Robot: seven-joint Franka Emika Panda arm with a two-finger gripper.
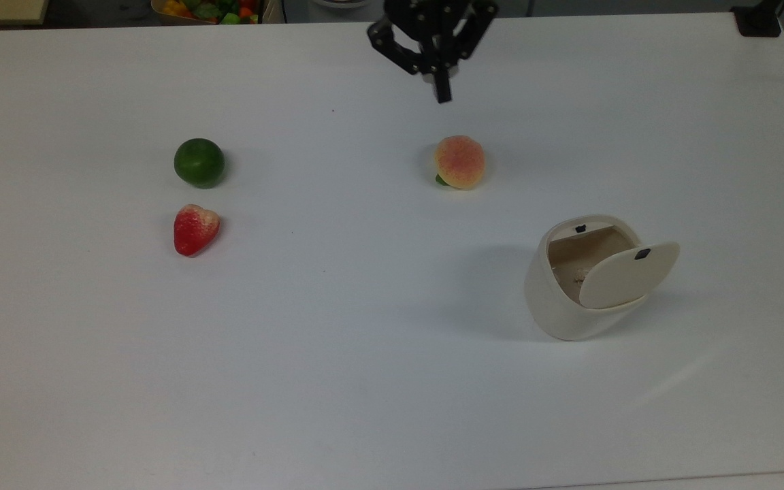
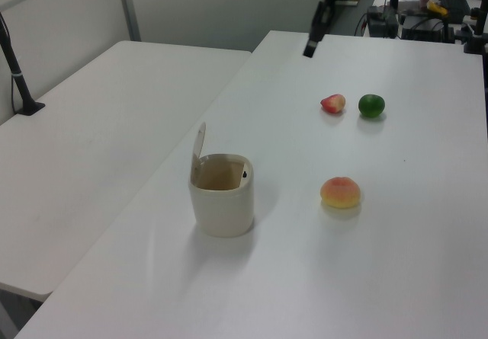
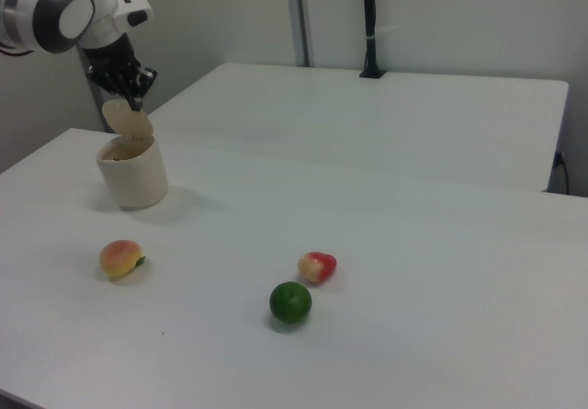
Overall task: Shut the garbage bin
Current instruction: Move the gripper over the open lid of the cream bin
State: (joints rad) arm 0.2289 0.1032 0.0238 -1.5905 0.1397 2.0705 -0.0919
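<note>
The cream-white garbage bin (image 1: 565, 306) stands on the white table (image 1: 365, 354) at the top view's right. Its flat lid (image 1: 627, 273) is swung up on its hinge and the inside shows. In the left view the bin (image 2: 222, 200) has its lid (image 2: 199, 142) standing nearly upright. My black gripper (image 1: 442, 94) hovers in the air near the table's far edge, just beyond the peach (image 1: 459, 161) and well up and left of the bin in the top view. Its fingers are together with nothing between them. In the right view the gripper (image 3: 136, 102) hangs over the bin (image 3: 133, 176).
A green lime (image 1: 199, 162) and a red strawberry (image 1: 195, 229) lie at the top view's left. A box of toy fruit (image 1: 205, 9) sits past the far edge. A second white table (image 2: 99, 148) with a black post (image 2: 19, 80) adjoins on the left view's left.
</note>
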